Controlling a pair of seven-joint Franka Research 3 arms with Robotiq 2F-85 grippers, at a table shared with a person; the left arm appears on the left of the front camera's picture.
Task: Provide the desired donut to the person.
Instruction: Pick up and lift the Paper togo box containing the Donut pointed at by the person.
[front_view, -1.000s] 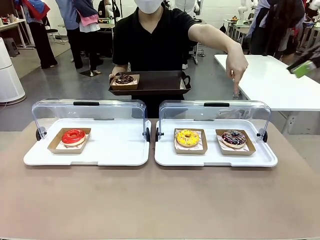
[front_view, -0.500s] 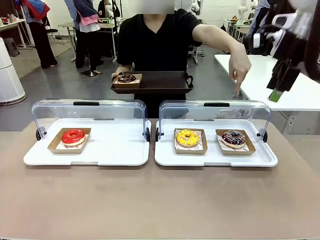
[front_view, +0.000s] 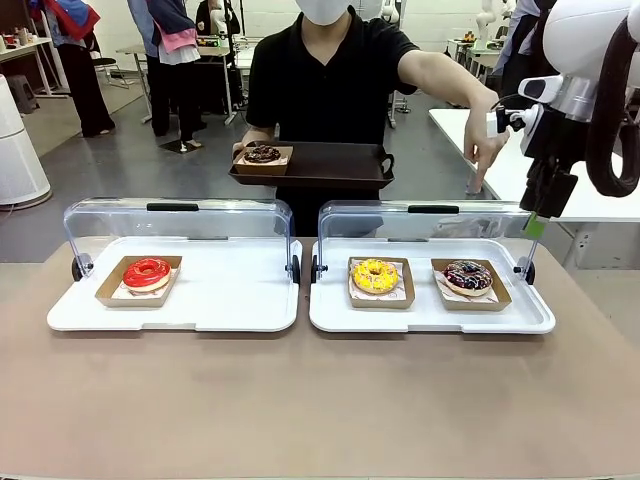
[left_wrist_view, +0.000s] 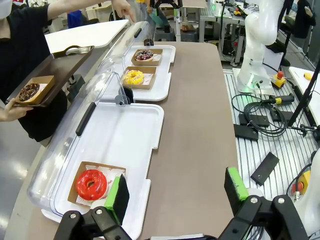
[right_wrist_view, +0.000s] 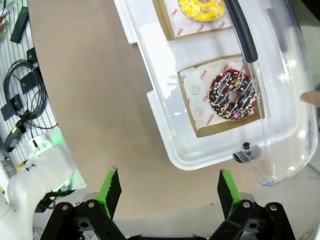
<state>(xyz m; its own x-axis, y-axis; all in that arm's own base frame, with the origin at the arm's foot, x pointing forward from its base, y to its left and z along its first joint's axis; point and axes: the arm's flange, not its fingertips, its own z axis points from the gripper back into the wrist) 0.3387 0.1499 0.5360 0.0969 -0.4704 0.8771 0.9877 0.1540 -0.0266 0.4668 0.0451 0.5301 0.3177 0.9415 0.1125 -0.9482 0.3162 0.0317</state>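
Your right wrist camera cuts the person's pointing hand (right_wrist_view: 311, 97) at the edge, leaving a fingertip; print on the white paper liner (right_wrist_view: 197, 97) seems too small to read.

Left tray (front_view: 230, 290) beside right tray (front_view: 420, 318), person (front_view: 330, 80) behind.

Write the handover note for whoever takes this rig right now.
Left gripper: open, empty, raised near the red donut.
Right gripper: open, empty, raised beside the right case, near the sprinkled chocolate donut.
Person's hand points down toward that donut; other hand holds the tray with one boxed donut.
Done: both cases open, nothing gripped.
Left: probably pick that donut's box and set it on the tray.
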